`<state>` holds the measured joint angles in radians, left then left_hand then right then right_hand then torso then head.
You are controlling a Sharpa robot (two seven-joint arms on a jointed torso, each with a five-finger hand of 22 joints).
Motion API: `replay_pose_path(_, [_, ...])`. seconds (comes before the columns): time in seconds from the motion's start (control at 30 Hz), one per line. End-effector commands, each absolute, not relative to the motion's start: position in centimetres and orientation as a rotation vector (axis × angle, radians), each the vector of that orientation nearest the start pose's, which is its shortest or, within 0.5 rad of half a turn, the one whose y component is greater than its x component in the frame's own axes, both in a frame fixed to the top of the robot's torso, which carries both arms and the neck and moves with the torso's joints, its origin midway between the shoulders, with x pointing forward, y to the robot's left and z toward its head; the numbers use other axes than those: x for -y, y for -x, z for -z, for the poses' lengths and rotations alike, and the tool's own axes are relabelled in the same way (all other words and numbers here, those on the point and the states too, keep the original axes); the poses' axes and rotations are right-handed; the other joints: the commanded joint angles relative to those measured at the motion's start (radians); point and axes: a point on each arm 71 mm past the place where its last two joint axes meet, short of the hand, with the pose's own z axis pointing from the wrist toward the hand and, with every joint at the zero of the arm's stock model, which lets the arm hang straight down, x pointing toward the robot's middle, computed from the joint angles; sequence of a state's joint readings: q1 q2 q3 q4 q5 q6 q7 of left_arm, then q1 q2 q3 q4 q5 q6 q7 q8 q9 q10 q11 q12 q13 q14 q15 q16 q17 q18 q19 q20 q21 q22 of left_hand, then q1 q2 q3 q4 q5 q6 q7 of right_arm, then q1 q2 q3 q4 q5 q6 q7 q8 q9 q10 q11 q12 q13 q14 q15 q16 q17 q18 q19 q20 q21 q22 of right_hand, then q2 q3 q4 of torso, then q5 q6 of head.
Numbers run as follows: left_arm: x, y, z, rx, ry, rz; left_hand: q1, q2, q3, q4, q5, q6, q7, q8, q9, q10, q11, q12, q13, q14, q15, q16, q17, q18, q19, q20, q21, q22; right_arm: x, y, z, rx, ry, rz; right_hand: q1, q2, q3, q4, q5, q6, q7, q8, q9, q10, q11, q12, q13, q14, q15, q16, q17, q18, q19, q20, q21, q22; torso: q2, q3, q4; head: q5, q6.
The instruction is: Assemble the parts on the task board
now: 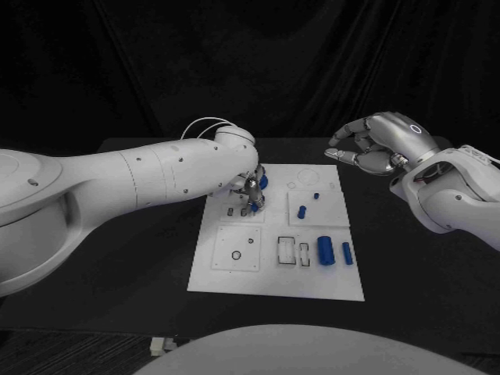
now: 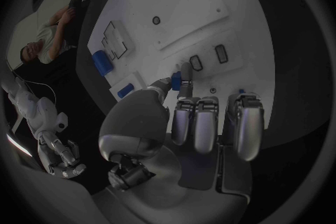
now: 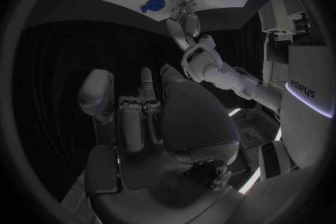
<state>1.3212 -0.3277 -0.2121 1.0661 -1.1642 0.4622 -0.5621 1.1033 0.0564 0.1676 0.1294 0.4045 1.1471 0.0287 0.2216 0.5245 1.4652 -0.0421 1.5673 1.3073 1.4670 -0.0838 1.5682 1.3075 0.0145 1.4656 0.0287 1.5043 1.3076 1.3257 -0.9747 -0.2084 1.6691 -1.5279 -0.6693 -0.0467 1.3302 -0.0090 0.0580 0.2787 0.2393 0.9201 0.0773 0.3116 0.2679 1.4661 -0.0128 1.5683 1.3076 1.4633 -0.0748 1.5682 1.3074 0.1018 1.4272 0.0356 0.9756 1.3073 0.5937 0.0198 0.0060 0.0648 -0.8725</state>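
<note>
The white task board [image 1: 275,277] lies in the middle of the black table. My left hand [image 1: 245,190] is over its far left part and pinches a small blue part [image 1: 262,181] between thumb and a finger, just above the board. The left wrist view shows that blue part [image 2: 174,83] at the fingertips [image 2: 185,72], close to two small dark slots [image 2: 209,57]. My right hand [image 1: 374,144] hangs raised beyond the board's far right corner with its fingers curled in and nothing in them.
A thick blue cylinder [image 1: 326,251] and a slim blue part [image 1: 347,252] lie on the board's near right part beside two empty rectangular slots [image 1: 293,251]. A small blue peg [image 1: 302,211] sits mid-board. A dark ring [image 1: 237,255] marks the near left panel.
</note>
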Motion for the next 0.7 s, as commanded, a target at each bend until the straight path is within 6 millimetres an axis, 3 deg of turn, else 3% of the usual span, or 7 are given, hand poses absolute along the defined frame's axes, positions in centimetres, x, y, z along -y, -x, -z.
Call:
replay_pose_path(0.03, [-9.0, -52.8, 24.4, -2.49, -0.289, 0.1, -0.009, -0.011, 0.011, 0.001, 0.003, 0.006, -0.001, -0.005, 0.002, 0.106, 0.002, 0.003, 0.263, 0.104, -0.001, 0.003, 0.263, 0.013, 0.028, 0.001, -0.004, 0.182, 22.5, -45.2, 15.3, -1.341, 0.204, -0.655, 0.003, 0.008, 0.002, -0.002, 0.006, 0.005, 0.004, 0.002, 0.001, 0.105, 0.009, 0.003, 0.263, 0.107, 0.007, 0.003, 0.263, 0.002, -0.003, 0.005, -0.006, 0.123, -0.001, 0.0002, 0.0003, 0.003, 0.0])
replay_pose_path(0.7, [-12.5, -51.7, 23.6, -2.444, -0.2, 0.071, -0.046, -0.031, 0.043, 0.015, 0.002, 0.015, -0.002, -0.012, 0.011, 0.106, 0.005, 0.003, 0.263, 0.104, 0.0, 0.003, 0.263, 0.013, 0.028, 0.002, -0.006, 0.182, 22.5, -45.4, 15.5, -1.358, 0.202, -0.645, 0.002, 0.009, 0.001, 0.0, 0.006, 0.006, 0.005, 0.002, 0.001, 0.105, 0.01, 0.003, 0.263, 0.107, 0.008, 0.003, 0.263, 0.002, -0.005, 0.006, -0.012, 0.122, -0.002, 0.002, 0.0003, 0.012, 0.0])
